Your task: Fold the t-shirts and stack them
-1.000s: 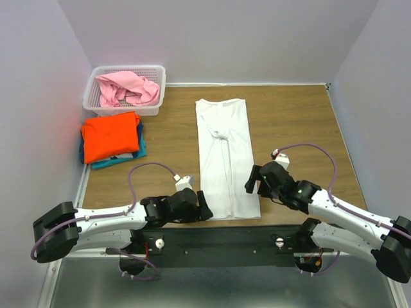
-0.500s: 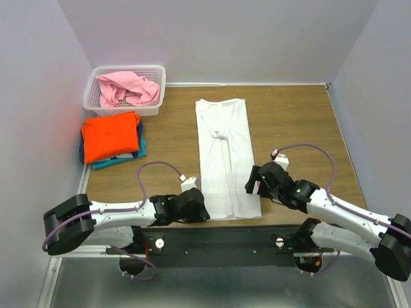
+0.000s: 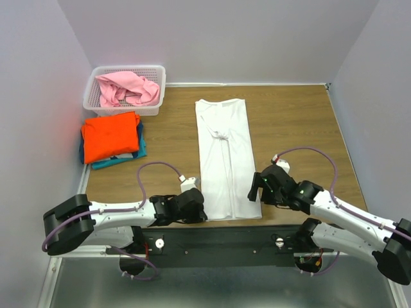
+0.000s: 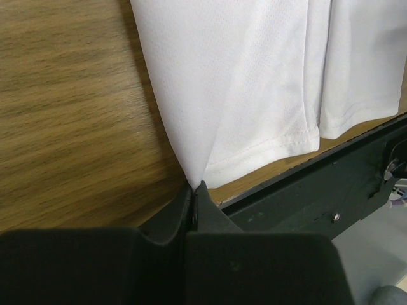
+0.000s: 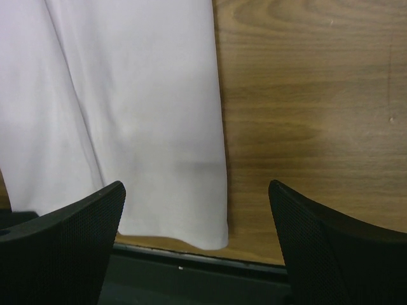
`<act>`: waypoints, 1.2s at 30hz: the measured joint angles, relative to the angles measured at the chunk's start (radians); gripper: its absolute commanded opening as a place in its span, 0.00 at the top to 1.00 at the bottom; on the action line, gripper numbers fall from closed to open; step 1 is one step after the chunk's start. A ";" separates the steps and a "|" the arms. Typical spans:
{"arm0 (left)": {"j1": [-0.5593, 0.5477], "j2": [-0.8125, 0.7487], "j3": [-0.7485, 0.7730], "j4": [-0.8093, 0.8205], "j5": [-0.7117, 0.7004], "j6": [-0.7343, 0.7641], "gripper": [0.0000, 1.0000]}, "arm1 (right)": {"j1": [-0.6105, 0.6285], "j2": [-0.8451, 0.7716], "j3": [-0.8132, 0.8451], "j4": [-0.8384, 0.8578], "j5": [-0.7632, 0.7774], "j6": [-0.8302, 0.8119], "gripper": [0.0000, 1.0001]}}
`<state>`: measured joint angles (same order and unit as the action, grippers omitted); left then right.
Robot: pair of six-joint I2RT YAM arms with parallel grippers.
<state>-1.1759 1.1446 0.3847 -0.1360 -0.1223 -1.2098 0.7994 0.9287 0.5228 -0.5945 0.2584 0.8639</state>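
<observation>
A white t-shirt (image 3: pixel 223 154), folded into a long narrow strip, lies down the middle of the wooden table. My left gripper (image 3: pixel 201 212) sits at its near left corner, shut on the hem corner, which peaks up from between the jaws (image 4: pixel 194 189). The white t-shirt (image 4: pixel 254 82) spreads away beyond them. My right gripper (image 3: pixel 256 190) hovers open over the near right corner; the white t-shirt (image 5: pixel 140 95) lies between its spread fingers (image 5: pixel 196 187). A folded orange t-shirt (image 3: pixel 110 136) rests on a teal one (image 3: pixel 122 160) at the left. A crumpled pink t-shirt (image 3: pixel 128 88) fills the basket.
The white lattice basket (image 3: pixel 157 72) stands at the back left corner. Walls close in the table on the left, back and right. A black rail (image 3: pixel 218 234) runs along the near edge, just below the shirt's hem.
My left gripper stayed at the shirt's near left corner and shut on it. My right gripper shifted slightly nearer, over the near right corner, still open.
</observation>
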 measured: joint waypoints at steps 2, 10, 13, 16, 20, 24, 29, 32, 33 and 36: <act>0.000 -0.003 0.000 -0.002 0.000 0.000 1.00 | 0.000 -0.014 0.000 -0.026 -0.050 0.000 0.00; 0.000 -0.014 -0.002 -0.003 -0.001 0.002 1.00 | 0.000 0.021 -0.024 -0.056 -0.180 0.038 0.04; 0.000 -0.023 -0.003 -0.003 -0.001 0.002 1.00 | 0.000 0.038 -0.038 -0.060 -0.203 0.048 0.10; 0.000 -0.028 -0.009 -0.003 -0.002 0.002 1.00 | 0.000 0.038 -0.045 -0.062 -0.219 0.057 0.19; 0.000 -0.028 -0.014 -0.002 -0.002 0.001 1.00 | 0.000 0.035 -0.056 -0.062 -0.232 0.068 0.35; 0.000 -0.028 -0.015 -0.002 -0.002 0.001 1.00 | 0.000 0.035 -0.071 -0.062 -0.242 0.075 0.42; 0.000 -0.028 -0.017 0.000 -0.002 0.001 1.00 | 0.000 0.036 -0.089 -0.062 -0.255 0.086 0.57; 0.000 -0.028 -0.021 0.000 -0.002 0.001 1.00 | 0.000 0.035 -0.096 -0.054 -0.273 0.090 0.68; 0.000 -0.028 -0.022 0.000 -0.002 0.001 1.00 | 0.000 0.035 -0.101 -0.051 -0.280 0.093 0.70; 0.000 -0.028 -0.022 0.001 -0.002 0.001 1.00 | 0.000 0.038 -0.107 -0.045 -0.287 0.094 0.83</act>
<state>-1.1759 1.1164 0.3626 -0.1352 -0.1238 -1.2091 0.7994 0.9665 0.4156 -0.6392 -0.0288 0.9577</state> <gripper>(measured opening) 0.010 0.253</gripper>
